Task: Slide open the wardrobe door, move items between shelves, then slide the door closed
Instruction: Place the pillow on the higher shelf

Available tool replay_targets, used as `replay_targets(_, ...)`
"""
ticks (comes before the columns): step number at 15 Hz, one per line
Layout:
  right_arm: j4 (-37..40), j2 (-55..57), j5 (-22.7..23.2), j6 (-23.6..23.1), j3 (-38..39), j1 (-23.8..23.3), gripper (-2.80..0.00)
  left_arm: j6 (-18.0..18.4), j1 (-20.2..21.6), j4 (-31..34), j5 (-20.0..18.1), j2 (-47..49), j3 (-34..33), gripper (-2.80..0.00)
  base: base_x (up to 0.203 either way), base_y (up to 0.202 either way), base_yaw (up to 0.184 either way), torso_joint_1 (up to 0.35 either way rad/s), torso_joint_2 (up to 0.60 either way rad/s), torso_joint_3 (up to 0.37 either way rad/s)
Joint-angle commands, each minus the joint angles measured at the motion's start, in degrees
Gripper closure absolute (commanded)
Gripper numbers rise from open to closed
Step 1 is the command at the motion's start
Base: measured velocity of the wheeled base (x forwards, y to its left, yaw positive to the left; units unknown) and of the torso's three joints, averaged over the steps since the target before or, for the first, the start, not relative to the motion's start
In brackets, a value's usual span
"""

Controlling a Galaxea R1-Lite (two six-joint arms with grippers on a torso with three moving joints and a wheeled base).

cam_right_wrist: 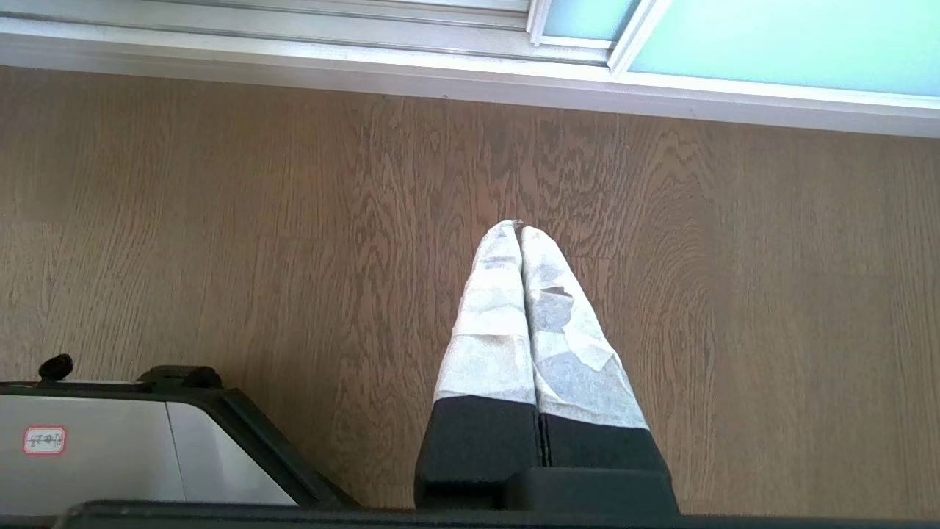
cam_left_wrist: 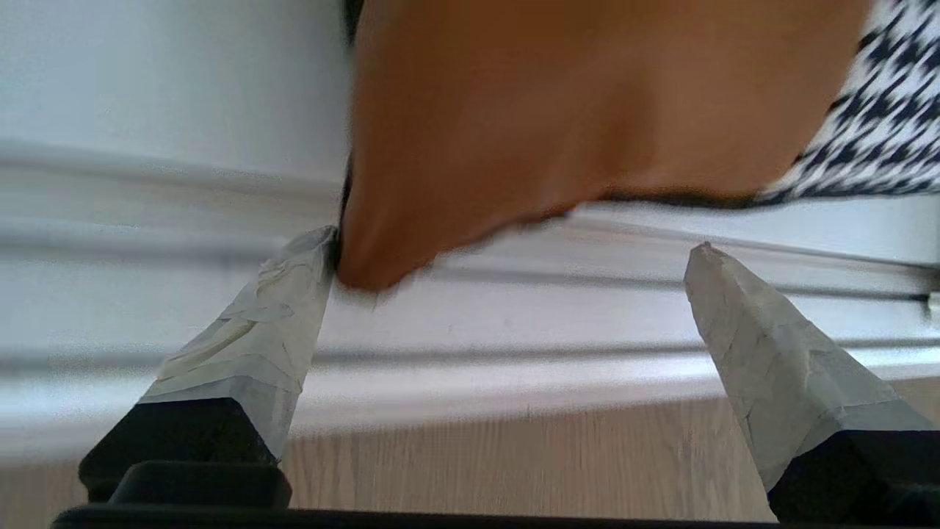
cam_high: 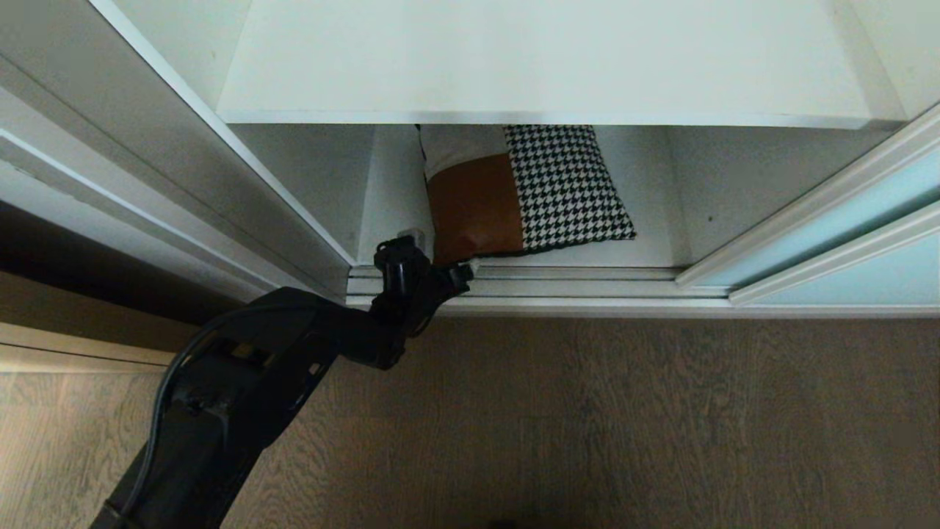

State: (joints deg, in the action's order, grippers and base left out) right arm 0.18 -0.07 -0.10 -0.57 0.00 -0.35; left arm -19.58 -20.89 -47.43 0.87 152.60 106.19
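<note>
The cushion [cam_high: 529,191], houndstooth with a rust-brown patch and a beige patch, lies on the lower shelf [cam_high: 656,246] of the wardrobe, under the upper shelf [cam_high: 543,73]. The sliding wardrobe door [cam_high: 844,220] of pale aqua glass stands slid to the right, leaving the compartment open. My left gripper [cam_high: 440,257] is at the door track, at the cushion's near brown corner. In the left wrist view that gripper [cam_left_wrist: 514,250] is open wide, and the cushion [cam_left_wrist: 587,110] has its brown corner beside one taped fingertip [cam_left_wrist: 316,257]. My right gripper [cam_right_wrist: 520,228] is shut and empty over the floor.
The silvery door track [cam_high: 573,283] runs along the wardrobe's foot, with wooden floor [cam_high: 587,411] in front. A white side wall [cam_high: 308,169] bounds the compartment on the left. Part of the robot's base [cam_right_wrist: 110,455] shows in the right wrist view.
</note>
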Motion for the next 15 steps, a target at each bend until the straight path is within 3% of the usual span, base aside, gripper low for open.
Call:
replay_targets(1,0.0,0.1,0.0,0.0,0.0,0.0,0.00,3.0,0.0,-0.5,-0.5,2.8,4.6,-2.80,0.000,0.000,0.000,0.000,0.00,0.000)
replay_targets(10,0.0,0.1,0.0,0.0,0.0,0.0,0.00,4.1,0.0,-3.6,-3.3,5.1,4.6,-2.80,0.000,0.000,0.000,0.000,0.00,0.000)
replay_targets(12,0.0,0.1,0.0,0.0,0.1,0.0,0.00,6.2,0.1,-3.9,-3.3,6.0,4.7,-2.80,0.000,0.000,0.000,0.000,0.00,0.000)
replay_targets(15,0.0,0.1,0.0,0.0,0.0,0.0,0.00,7.6,0.8,-9.1,-3.0,6.4,4.7,-2.80,0.000,0.000,0.000,0.000,0.00,0.000)
